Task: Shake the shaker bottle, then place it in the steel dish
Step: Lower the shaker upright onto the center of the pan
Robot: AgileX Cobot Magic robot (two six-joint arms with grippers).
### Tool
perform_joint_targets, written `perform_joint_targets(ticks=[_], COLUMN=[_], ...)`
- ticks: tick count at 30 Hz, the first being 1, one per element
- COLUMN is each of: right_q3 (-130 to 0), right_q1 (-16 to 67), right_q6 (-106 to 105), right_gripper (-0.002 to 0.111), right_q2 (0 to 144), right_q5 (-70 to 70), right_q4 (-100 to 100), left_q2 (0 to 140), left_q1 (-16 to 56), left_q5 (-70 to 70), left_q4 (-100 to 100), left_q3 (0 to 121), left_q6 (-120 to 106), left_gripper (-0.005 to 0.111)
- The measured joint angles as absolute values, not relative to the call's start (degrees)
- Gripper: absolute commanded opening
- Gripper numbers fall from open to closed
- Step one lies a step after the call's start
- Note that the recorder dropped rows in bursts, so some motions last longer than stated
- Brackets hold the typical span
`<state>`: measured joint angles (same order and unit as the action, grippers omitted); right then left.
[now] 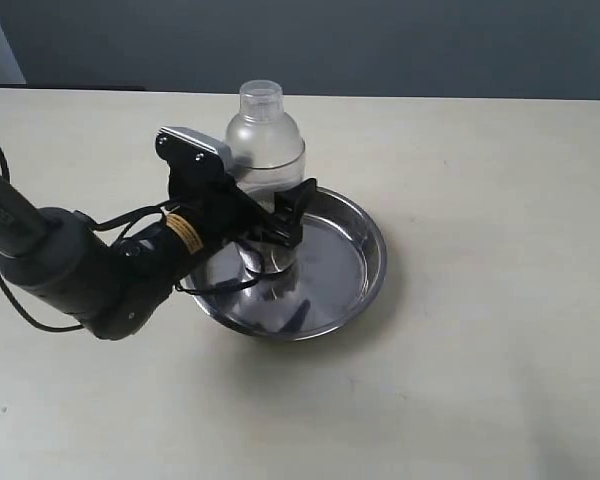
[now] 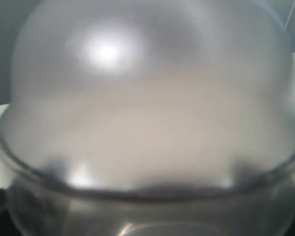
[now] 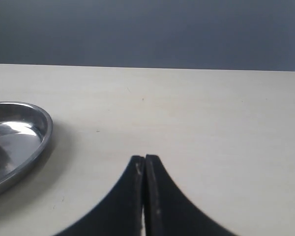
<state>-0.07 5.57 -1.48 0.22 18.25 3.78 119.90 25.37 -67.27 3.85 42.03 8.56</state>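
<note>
**Shaker bottle upright in steel dish, left jaws clamped on it**

At the left of the exterior view, the left gripper (image 1: 280, 222) reaches in from its dark arm. Its black jaws are closed around the lower body of the shaker bottle (image 1: 265, 140). The bottle stands upright with its base down inside the rim of the steel dish (image 1: 378, 265); the jaws hide whether the base touches the bottom.

The bottle is frosted, translucent plastic with a domed shoulder and a small cylindrical cap. In the left wrist view the dome (image 2: 147, 123) fills the picture, blurred, and its contents cannot be made out.

The dish is round, shallow and polished, with a rolled rim and low sloped sides. Its flat bottom mirrors the jaws and bottle.

Further right, the pale matte surface (image 1: 500, 200) carries the dish. The right gripper (image 3: 145, 164) sits high over it, well apart from the dish rim (image 3: 39, 135), jaws pressed together on nothing.
</note>
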Motion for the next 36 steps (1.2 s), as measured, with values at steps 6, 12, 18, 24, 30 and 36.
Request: perform_joint_targets(ticks=[6, 12, 18, 24, 30, 36], right_q3=[-0.1, -0.1, -0.1, -0.1, -0.1, -0.1], right_q1=[5.6, 5.6, 5.6, 5.6, 5.6, 5.6], right_q6=[-1.5, -1.5, -1.5, -1.5, -1.5, -1.5], right_gripper=[-0.001, -0.001, -0.001, -0.001, -0.001, -0.001], right_q2=[0.2, 0.2, 0.2, 0.2, 0.2, 0.2], right_q5=[18.2, 18.2, 18.2, 18.2, 18.2, 18.2], right_q4=[3.8, 3.8, 3.8, 3.8, 3.8, 3.8], left_q2=[120.1, 120.1, 120.1, 120.1, 120.1, 120.1], left_q1=[25.4, 25.2, 25.2, 25.2, 25.2, 25.2], left_q5=[-67.6, -67.5, -67.8, -68.0, -68.0, -68.1], left_q4=[3.9, 7.2, 14.0, 15.2, 15.3, 14.9], left_q3=[42.3, 42.3, 42.3, 42.3, 42.3, 42.3], left_q6=[6.7, 6.5, 6.6, 6.6, 6.6, 6.6], left_gripper=[0.000, 0.000, 0.014, 0.053, 0.086, 0.095])
